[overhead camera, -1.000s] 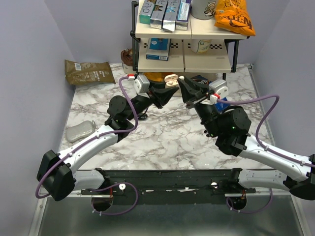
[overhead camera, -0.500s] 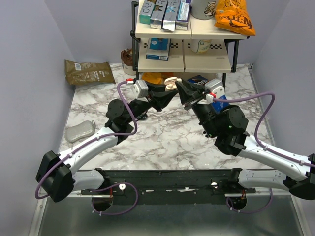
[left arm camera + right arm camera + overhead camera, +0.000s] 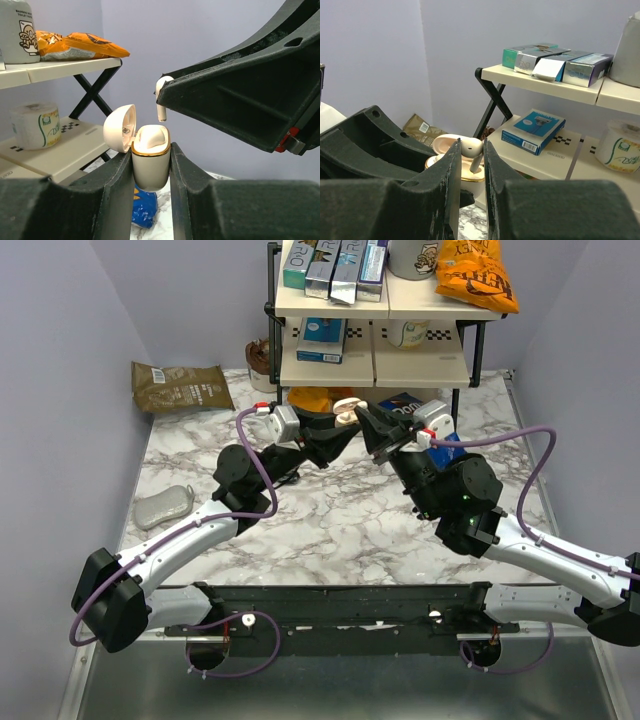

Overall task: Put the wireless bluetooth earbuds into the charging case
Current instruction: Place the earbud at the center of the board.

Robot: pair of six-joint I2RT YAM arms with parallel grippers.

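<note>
My left gripper is shut on the pale beige charging case, held upright in the air with its hinged lid open to the left. The case also shows in the top view and the right wrist view. My right gripper is shut on a cream-white earbud, its stem pointing down just above the case's opening. The same earbud hangs at the right finger's tip in the left wrist view, a little above and right of the case. No black buds are in view.
A two-tier shelf with boxes and an orange snack bag stands behind the grippers. A brown pouch lies back left, a grey pebble-like object at the left, and a blue packet on the marble below the case.
Both grippers have drifted slightly left and closer together. The earbud now sits nearer over the open case.
</note>
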